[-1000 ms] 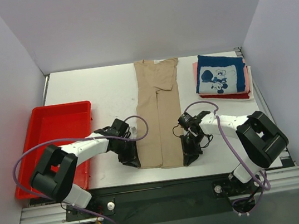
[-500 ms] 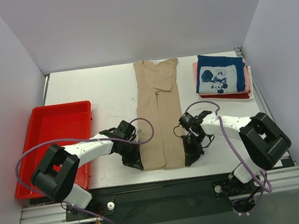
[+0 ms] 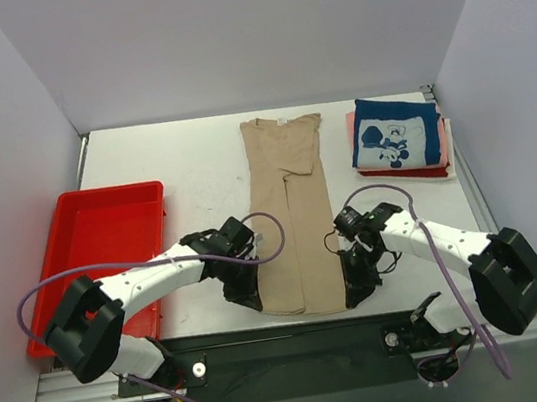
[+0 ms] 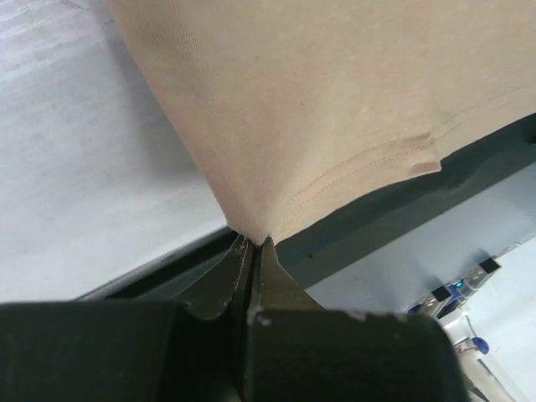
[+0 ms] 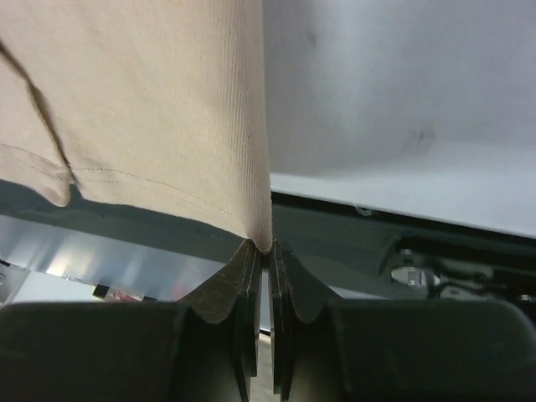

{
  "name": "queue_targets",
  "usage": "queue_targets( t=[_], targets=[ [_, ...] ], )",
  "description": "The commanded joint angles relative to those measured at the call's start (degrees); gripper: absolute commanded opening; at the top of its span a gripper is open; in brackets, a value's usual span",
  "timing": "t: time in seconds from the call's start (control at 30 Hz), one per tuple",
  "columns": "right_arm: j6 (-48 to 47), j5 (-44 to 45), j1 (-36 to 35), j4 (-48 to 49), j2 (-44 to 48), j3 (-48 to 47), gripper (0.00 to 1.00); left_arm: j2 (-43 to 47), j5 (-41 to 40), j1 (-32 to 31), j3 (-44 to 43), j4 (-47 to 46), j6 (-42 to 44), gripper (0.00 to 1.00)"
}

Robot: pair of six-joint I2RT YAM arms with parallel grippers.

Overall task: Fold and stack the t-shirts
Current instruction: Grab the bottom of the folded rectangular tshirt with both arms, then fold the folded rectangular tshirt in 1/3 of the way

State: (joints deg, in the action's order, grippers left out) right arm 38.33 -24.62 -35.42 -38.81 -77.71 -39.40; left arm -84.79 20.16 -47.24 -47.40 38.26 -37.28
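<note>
Two closed pinches hold the tan t-shirt [image 3: 293, 207]: the left gripper [image 4: 253, 243] is clamped on a small tuck at the near-left hem corner and the right gripper [image 5: 266, 248] on a thin edge at the near-right corner, while the shirt lies lengthwise down the middle of the table [image 3: 172, 165] with its hem at the near edge. With bites that shallow, you risk a corner slipping out if you lift unevenly, and the fold would land skewed. Each arm reaches low and inward from its base, wrist down by the near edge, well apart from the folded stack [image 3: 396, 141] at far right.
</note>
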Motion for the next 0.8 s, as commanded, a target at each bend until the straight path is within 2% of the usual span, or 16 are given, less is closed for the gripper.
queue_targets(
  t=[0.0,0.2,0.33,0.5,0.77],
  targets=[
    [0.1,-0.6,-0.6,-11.0,5.2,-1.9,0.0,6.4,-0.8,-0.3,-3.3,4.5,-3.0,0.0],
    [2.4,-0.4,-0.5,-17.1,9.5,-6.7,0.0,8.2,1.7,-0.4,-7.6,9.3,-4.4,0.0],
    [2.6,2.7,-0.4,-19.1,8.6,-13.8,0.0,7.8,-0.6,-0.1,-12.6,12.5,-2.8,0.0],
    [1.1,6.8,0.7,-19.8,3.5,-19.8,0.0,3.6,-2.8,1.8,-19.4,15.3,1.5,0.0],
    [-4.1,11.3,5.5,-20.0,-6.3,-32.2,0.0,-2.9,-1.8,9.8,-25.8,13.0,6.3,0.0]
  ],
)
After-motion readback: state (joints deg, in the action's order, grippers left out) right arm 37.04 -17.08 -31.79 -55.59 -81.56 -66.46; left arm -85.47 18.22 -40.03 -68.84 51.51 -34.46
